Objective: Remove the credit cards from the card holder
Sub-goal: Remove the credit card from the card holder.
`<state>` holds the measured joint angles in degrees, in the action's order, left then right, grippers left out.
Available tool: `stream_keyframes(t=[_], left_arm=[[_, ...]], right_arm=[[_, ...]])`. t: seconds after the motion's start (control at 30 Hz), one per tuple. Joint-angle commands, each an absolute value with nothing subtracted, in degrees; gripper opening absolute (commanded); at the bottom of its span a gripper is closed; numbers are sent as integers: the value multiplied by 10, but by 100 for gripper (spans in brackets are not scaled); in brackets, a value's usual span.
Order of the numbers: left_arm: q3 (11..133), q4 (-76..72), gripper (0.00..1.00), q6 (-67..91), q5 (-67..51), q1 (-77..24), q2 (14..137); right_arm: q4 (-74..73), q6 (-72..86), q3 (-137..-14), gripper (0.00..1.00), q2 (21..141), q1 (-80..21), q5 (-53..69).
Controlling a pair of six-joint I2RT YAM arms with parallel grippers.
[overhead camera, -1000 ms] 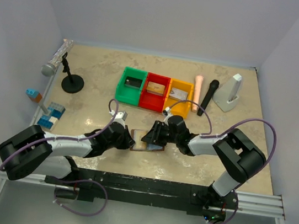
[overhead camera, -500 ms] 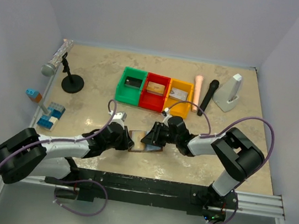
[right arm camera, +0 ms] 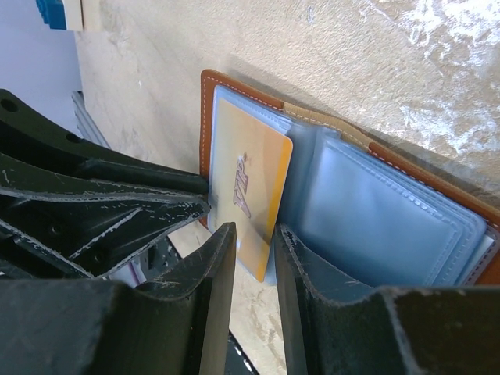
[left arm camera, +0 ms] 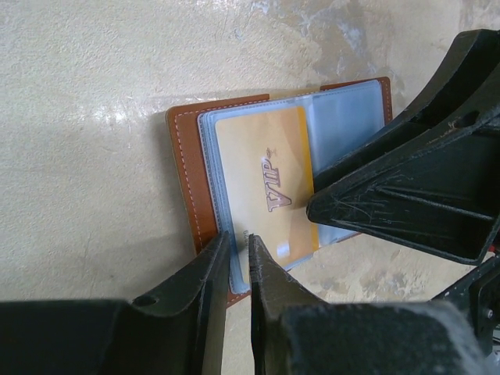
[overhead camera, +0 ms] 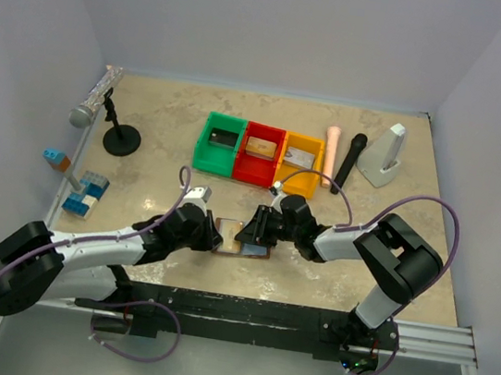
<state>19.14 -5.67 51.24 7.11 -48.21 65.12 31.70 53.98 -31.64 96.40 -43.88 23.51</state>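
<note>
Clearly the work is at the pulling-out step. At the left, the left hand [left arm camera: 238,246] lies low on the counter [left arm camera: 94,117] with its fingers almost pressed together, only a thin slit between them. Their tips meet the near edge of the open wallet [left arm camera: 181,172]. Whether they nip a plastic sleeve there I cannot tell.

The wallet lies flat between the two hands, brown cover down and blue-grey sleeves up. A gold card [left arm camera: 266,180] marked VIP rests on its left half, one end standing out past the sleeve.

At the right, the right hand [right arm camera: 254,238] bears on that card from the other side. Its fingers are drawn close, and the card's free end shows in the slim gap. Clamped or merely touching, I cannot tell.

As I judge it, the next move needs the left hand to pin the wallet down while the right hand takes the card by its free end and draws it along the sleeve, not upward, or the whole wallet may lift with it.
</note>
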Motion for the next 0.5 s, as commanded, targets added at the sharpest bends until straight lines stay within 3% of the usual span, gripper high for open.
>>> stream_keyframes(t=[0.0, 0.47], left_arm=[[213, -49, 21, 502, 89, -485, 630], [232, -41, 21, 484, 110, -485, 630]], right_arm=[[325, 535, -328, 32, 964, -441, 245], [305, 527, -337, 34, 960, -442, 245]])
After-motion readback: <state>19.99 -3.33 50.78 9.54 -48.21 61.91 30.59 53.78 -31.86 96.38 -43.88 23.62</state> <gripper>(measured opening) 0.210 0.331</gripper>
